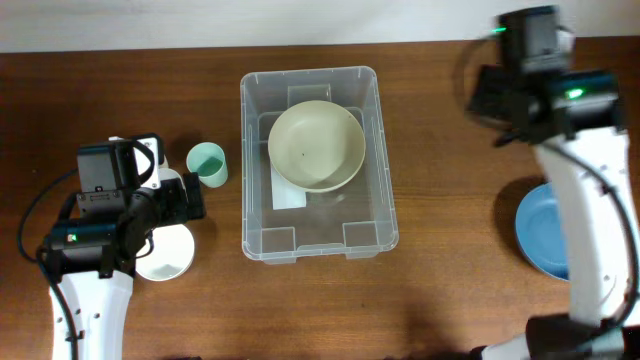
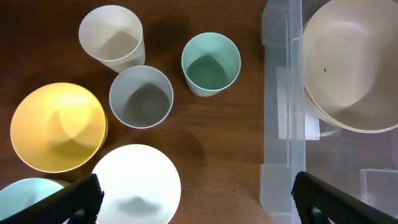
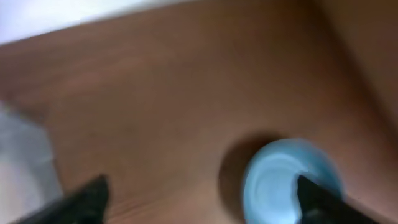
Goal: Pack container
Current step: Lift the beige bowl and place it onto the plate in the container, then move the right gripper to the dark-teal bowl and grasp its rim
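The clear container [image 1: 320, 225] stands mid-table with a large cream bowl [image 1: 316, 146] in its far half, over the white label. In the left wrist view its wall [image 2: 280, 93] and the cream bowl [image 2: 348, 68] are at the right. My left gripper [image 2: 196, 202] is open and empty, above the table between a white bowl [image 2: 137, 185] and the container. My right gripper [image 3: 202, 199] is open and empty in a blurred view, high over bare table, with a blue bowl [image 3: 289, 180] below its right finger.
Left of the container stand a mint cup [image 2: 211, 63], a grey cup [image 2: 141, 96], a cream cup [image 2: 112, 37], a yellow bowl [image 2: 58, 126] and a pale mint bowl [image 2: 25, 196]. The blue bowl [image 1: 545, 235] sits at the right edge, partly under the right arm.
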You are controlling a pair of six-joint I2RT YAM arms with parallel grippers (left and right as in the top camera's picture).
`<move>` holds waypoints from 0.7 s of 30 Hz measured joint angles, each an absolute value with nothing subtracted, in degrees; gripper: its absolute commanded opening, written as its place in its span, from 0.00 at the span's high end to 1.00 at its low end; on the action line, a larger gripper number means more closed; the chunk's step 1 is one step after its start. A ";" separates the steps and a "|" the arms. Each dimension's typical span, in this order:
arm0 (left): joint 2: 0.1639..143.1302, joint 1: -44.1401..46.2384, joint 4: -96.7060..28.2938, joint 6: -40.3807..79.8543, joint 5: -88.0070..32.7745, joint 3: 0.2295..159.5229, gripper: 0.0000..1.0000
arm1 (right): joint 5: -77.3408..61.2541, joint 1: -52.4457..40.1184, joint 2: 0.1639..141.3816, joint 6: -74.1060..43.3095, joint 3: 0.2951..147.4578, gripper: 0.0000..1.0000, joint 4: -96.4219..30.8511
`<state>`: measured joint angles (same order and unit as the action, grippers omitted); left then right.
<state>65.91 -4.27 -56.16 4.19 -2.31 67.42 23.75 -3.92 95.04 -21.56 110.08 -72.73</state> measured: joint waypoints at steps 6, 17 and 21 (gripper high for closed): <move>65.91 -4.27 -56.16 4.19 -2.31 67.42 0.01 | 18.76 10.50 101.03 -25.85 109.89 0.01 -75.42; 65.91 -4.27 -56.16 4.19 -2.31 67.42 0.01 | 13.54 18.98 116.07 -26.41 106.63 0.01 -75.40; 65.91 -4.27 -56.16 4.19 -2.31 67.42 0.01 | 13.06 18.98 121.99 -26.35 106.30 0.01 -75.18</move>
<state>65.91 -4.27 -56.16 4.19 -2.31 67.42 13.06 18.98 121.99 -26.35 106.30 -75.18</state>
